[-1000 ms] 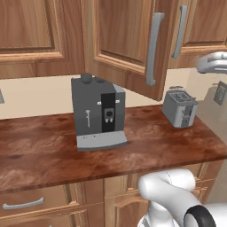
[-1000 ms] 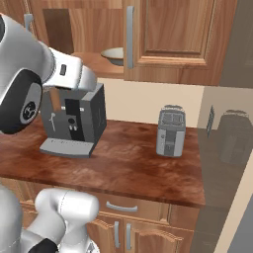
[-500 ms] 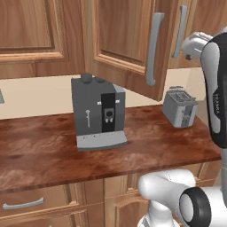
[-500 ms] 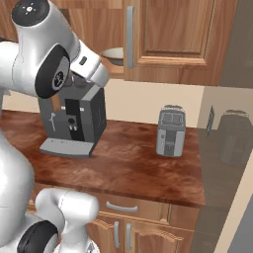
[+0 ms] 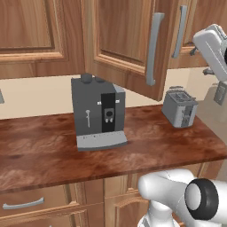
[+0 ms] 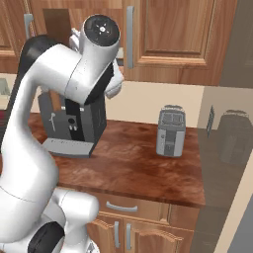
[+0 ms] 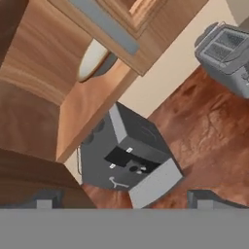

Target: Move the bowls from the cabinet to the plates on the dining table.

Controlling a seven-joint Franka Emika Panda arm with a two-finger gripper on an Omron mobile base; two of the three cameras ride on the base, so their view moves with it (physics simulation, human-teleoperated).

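At the reach for the first bowl, nothing lifted yet. Gripper (image 7: 124, 200) raised toward the open cabinet (image 7: 34, 73), fingers (image 7: 46, 199) wide apart with nothing between them. Cream bowl (image 7: 92, 59) lying on the wooden shelf (image 7: 92, 104) inside, partly hidden behind the closed right-hand cabinet door.

Next, in judgement: swinging the hand round past the door edge, levelling with the shelf, then going in so that the bowl's rim comes between the open fingers before closing.

Tight on edges: door standing out over the counter (image 5: 146, 146) with its grey bar handle (image 5: 152, 48) on the approach side, shelf lip just below the bowl. Coffee machine (image 5: 97, 111) directly under the opening, so little room for dropping low. Freer room to the side of the toaster (image 5: 179, 108), well apart from the machine, and above the bare counter between them.
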